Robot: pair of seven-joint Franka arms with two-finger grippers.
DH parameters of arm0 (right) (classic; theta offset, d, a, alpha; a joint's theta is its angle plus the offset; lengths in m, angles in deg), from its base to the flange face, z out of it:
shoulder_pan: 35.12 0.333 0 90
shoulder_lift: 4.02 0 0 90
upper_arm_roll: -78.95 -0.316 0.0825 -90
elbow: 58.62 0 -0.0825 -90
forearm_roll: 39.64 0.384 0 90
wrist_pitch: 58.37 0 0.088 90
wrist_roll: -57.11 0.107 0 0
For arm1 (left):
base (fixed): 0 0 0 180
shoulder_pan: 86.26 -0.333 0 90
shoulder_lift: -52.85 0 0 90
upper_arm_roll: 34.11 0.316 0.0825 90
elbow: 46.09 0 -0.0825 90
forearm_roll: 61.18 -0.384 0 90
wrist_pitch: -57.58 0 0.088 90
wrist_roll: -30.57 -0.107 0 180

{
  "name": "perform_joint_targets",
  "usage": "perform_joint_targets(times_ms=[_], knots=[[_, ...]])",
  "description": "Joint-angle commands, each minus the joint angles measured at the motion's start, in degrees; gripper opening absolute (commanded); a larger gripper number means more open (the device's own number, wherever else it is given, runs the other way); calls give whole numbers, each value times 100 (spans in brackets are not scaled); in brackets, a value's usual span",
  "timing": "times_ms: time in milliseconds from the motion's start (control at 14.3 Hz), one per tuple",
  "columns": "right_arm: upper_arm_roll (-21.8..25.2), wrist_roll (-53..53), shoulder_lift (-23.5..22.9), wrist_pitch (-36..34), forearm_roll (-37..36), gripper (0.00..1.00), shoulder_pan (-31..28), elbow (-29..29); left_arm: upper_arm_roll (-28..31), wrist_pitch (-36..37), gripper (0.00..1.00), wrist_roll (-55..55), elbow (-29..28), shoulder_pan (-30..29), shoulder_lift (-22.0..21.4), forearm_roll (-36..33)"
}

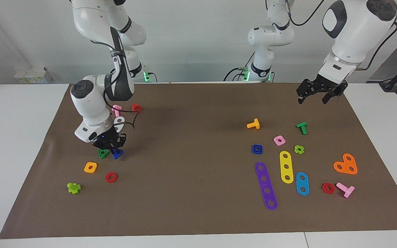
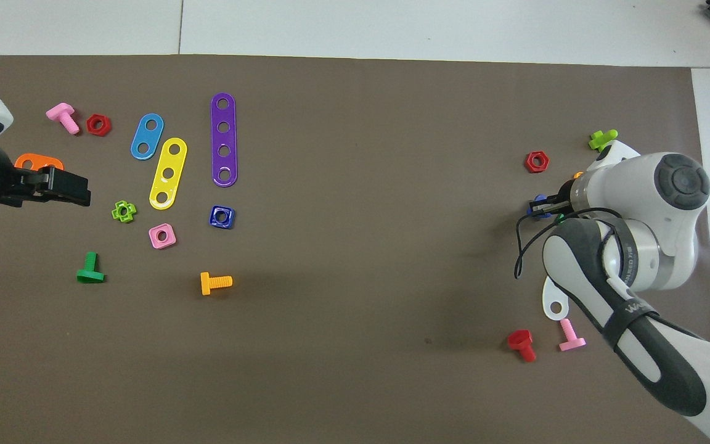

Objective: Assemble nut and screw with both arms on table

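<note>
Purple strip (image 1: 266, 185); yellow strip (image 1: 286, 167) beside it; orange heart plate (image 1: 346, 164).

No text, label, brand or number can be read for certain. The black strap on the right arm's forearm (image 2: 632, 308), at about four o'clock in the overhead view, carries small white lettering, too small to make out.
</note>
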Motion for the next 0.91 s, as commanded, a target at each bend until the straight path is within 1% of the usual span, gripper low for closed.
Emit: perform_joint_targets(times_ms=[0,70,210,350,490,560,700,840], knots=[[-25,1232,-98,-432,-28,0,742,730,-42,57,100,-22,-55,-74,-67,-67],[-25,1707,-186,-415,-63,0,1007,888,-42,48,100,-22,-47,-66,-67,-58],[-25,2621,-545,-414,-246,0,1587,1301,-42,65,100,-13,-46,-74,-76,-58],[-25,3482,-871,-397,-371,0,1983,1653,-42,57,100,-13,-55,-74,-102,-58],[-7,3933,-1126,-371,-362,0,2405,1707,-42,57,100,-57,-64,-74,-111,-58],[-7,4100,-1249,-257,-371,0,2502,1707,-42,48,100,-66,-64,-74,-111,-58],[-16,4626,-1548,137,-685,0,2722,1707,-42,-118,100,4,-134,-83,-111,-58],[-16,4849,-1637,411,-906,0,2732,1707,-42,-338,100,-39,-362,-127,-199,-58]])
